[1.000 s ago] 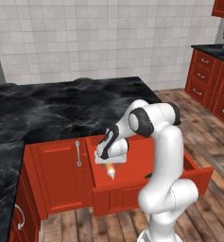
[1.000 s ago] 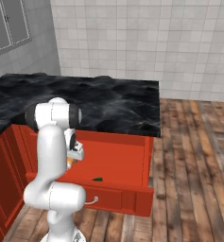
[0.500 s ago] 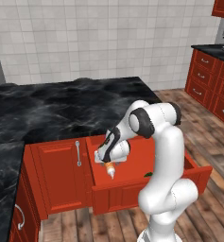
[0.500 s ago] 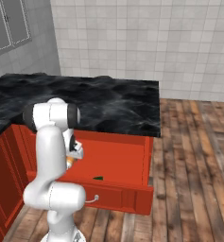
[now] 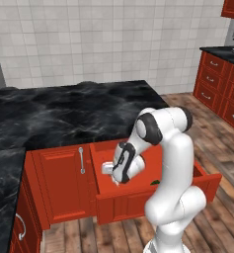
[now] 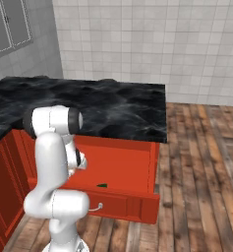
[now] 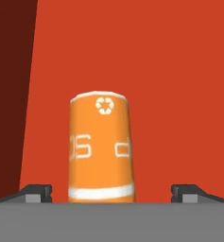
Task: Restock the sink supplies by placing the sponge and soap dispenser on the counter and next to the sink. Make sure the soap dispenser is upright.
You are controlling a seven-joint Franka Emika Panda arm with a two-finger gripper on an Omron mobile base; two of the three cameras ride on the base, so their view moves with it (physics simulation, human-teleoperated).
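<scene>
Nothing is restocked yet: the orange plastic soap dispenser bottle [image 7: 100, 149] lies inside the open red drawer [image 5: 153, 195], between the gripper's [image 7: 111, 190] spread, empty fingertips.

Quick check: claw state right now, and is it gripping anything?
Claw: open, holding nothing; its fingertips stand wide on either side of the soap dispenser inside the red drawer.
</scene>
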